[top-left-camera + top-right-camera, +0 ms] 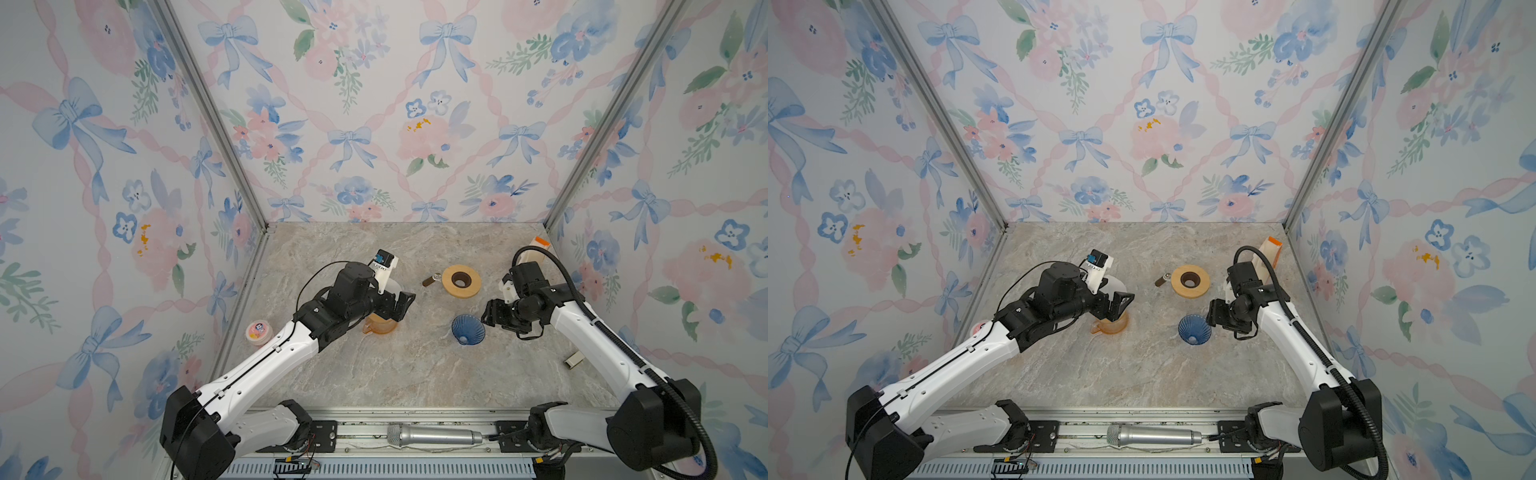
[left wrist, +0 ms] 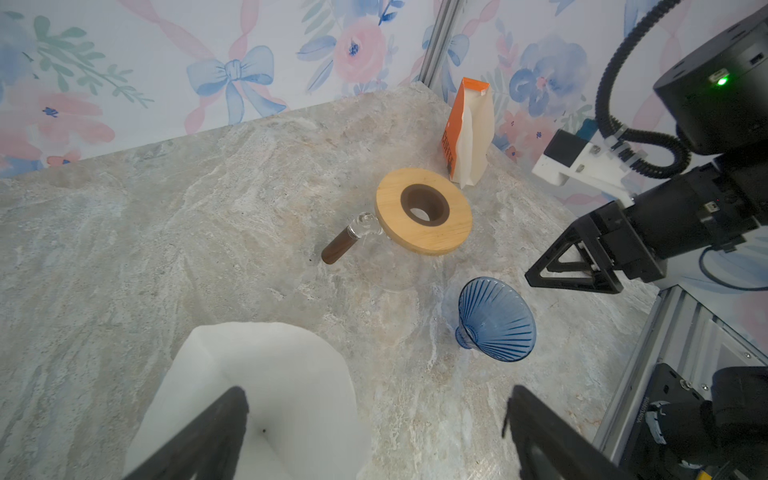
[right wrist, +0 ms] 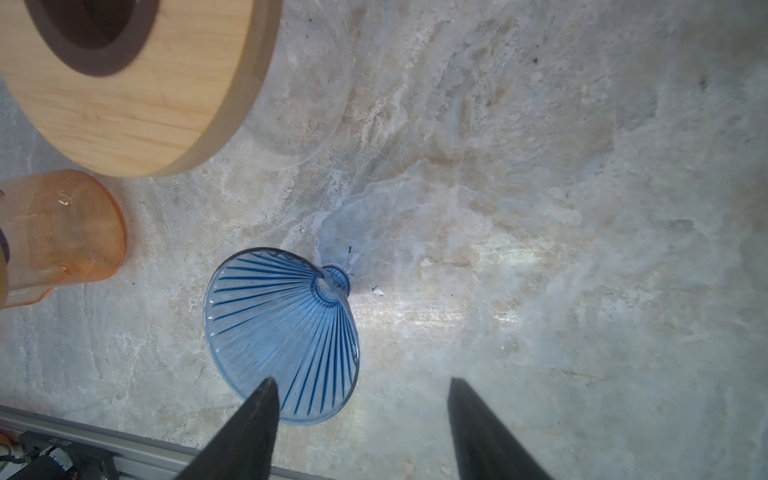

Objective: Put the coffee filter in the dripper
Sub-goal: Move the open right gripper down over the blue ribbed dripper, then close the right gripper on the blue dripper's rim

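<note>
While dripper point(image 1: 468, 329) stands upright, carafe point(image 1: 451, 291) just beside, orange cup point(image 3: 62, 232) near filter point(image 2: 270, 374).

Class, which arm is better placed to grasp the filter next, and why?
Probably left: the left gripper, open, is right at the filter; the right gripper, also open, sits by the upright dripper.

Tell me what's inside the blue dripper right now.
Nothing visible: the blue dripper stands upright, its mouth showing only its ribbed wall. The coffee filter sits apart, by the open left gripper. The inside of its narrow neck cannot be seen.
</note>
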`<state>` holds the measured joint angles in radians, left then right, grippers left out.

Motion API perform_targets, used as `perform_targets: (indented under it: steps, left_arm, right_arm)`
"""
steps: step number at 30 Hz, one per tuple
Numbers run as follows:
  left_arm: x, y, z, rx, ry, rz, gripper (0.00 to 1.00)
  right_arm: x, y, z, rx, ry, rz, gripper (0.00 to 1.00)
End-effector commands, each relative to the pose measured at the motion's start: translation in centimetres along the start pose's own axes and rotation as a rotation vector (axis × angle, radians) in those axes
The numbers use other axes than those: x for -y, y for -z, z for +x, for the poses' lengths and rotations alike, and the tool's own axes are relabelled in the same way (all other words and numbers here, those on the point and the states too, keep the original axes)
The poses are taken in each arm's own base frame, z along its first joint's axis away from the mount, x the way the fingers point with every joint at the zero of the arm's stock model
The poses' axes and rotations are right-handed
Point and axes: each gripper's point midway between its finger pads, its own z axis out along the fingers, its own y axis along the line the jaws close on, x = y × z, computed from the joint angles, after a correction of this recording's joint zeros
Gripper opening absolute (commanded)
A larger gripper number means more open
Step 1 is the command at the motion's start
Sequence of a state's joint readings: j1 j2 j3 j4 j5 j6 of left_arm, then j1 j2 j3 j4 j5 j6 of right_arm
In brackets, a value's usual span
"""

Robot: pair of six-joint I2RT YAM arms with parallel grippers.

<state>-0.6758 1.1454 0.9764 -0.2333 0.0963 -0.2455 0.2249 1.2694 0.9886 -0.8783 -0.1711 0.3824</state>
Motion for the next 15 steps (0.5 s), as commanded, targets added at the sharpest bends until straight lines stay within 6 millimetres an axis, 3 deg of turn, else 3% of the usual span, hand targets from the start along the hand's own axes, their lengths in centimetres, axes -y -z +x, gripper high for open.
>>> perform_targets:
  steps: [1,9,15]
  left_arm:
    - [0.1,0.6,-0.1,0.027,0.014,-0.007,0.98]
    - [0.2,0.5,0.7,0.031,0.027,0.004,0.98]
    - [0.3,-0.2,1.2,0.007,0.040,0.011,0.98]
  right_arm:
    - [-0.1,-0.3,0.5,-0.001,-0.015,-0.003,0.66]
    - [0.6,-0.5,1.6,0.013,-0.037,0.013,0.65]
    - [-0.2,-1.4,2.1,-0.010,-0.033,-0.035,0.62]
